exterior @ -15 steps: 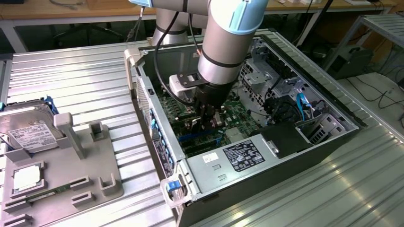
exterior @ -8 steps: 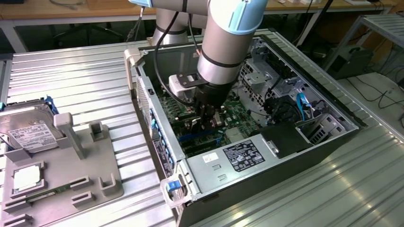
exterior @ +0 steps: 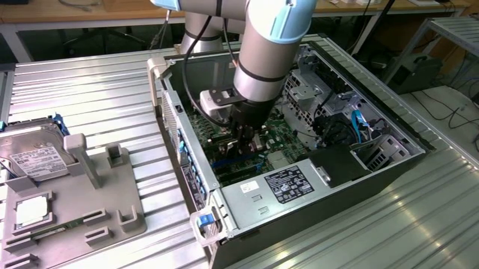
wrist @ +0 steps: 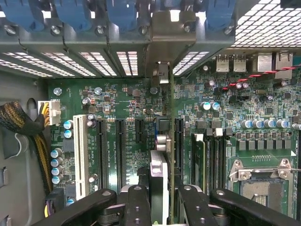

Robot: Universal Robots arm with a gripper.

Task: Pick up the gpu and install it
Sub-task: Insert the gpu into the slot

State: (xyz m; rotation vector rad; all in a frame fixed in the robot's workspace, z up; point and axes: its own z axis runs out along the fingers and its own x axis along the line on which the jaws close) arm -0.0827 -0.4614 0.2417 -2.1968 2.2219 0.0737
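**GPU held edge-on over the motherboard slots**

Nearest in the wrist view: black two-fingered gripper, closed on the slim dark expansion card, the gpu, seen edge-on between the fingers. Card upright, running away from the camera along the green motherboard, its silver metal bracket at the far end against the case's rear slot wall. Whether seated in a slot or just above it: cannot tell; lower edge hidden by the fingers.

Beside the card: one white expansion slot, several black ones, one empty silver processor socket, one bundle of sleeved yellow and black cables, cut off at the frame edge.

In the exterior view: one grey robot arm reaching down into the open black computer case, gripper largely hidden by the wrist, card hard to make out. Further towards the exterior view's left, on the ribbed metal table: one grey parts tray holding one silver boxy hard drive with white label, partly cut off.
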